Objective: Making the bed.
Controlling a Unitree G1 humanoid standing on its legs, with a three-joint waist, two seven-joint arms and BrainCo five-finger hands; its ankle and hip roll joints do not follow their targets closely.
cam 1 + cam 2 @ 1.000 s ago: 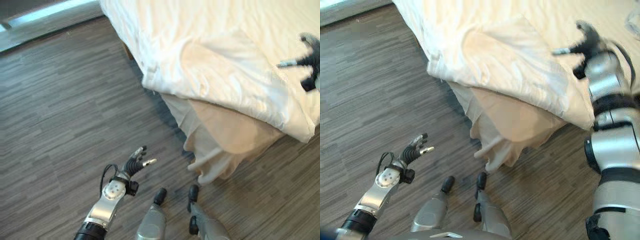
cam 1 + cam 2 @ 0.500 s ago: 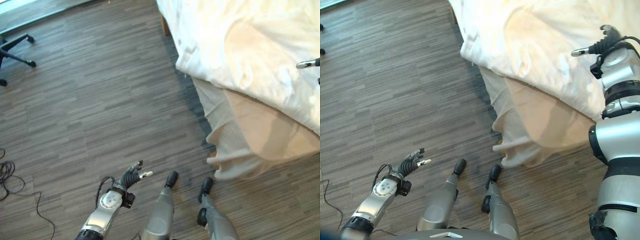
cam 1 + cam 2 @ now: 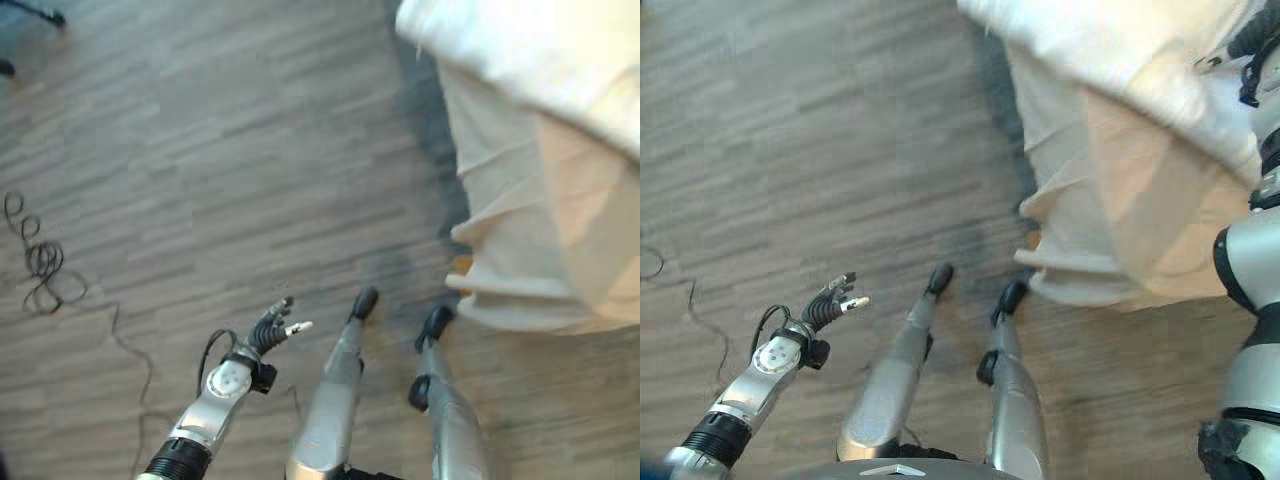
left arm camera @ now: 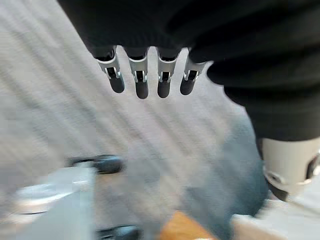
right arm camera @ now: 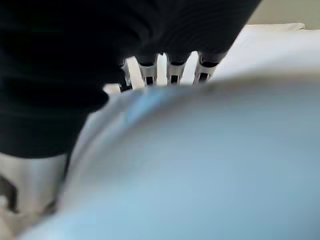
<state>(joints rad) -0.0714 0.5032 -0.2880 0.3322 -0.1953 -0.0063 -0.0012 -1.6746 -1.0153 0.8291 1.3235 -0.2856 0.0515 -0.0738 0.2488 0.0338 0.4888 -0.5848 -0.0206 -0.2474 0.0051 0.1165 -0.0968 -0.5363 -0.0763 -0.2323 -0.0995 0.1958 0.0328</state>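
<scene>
The bed's corner shows at the upper right. A white duvet [image 3: 530, 50] lies over it, and a beige sheet [image 3: 585, 200] hangs in loose folds down to the wood floor. My right hand [image 3: 1258, 35] is over the duvet's edge at the far right. In the right wrist view its fingers [image 5: 172, 74] reach out straight, their tips behind a rise of white cloth [image 5: 210, 165]. Well away from the bed, my left hand [image 3: 268, 333] hangs open above the floor and holds nothing; its fingers [image 4: 141, 82] are straight.
Grey wood-plank floor [image 3: 200, 130] stretches left of the bed. A thin cable [image 3: 35, 262] lies coiled on it at the far left, and part of a chair base [image 3: 30, 12] shows at the top left corner.
The camera has tilted down and swung left, so the bed now sits at the upper right edge. My right hand has slid to the view's edge; my left hand stays open.
</scene>
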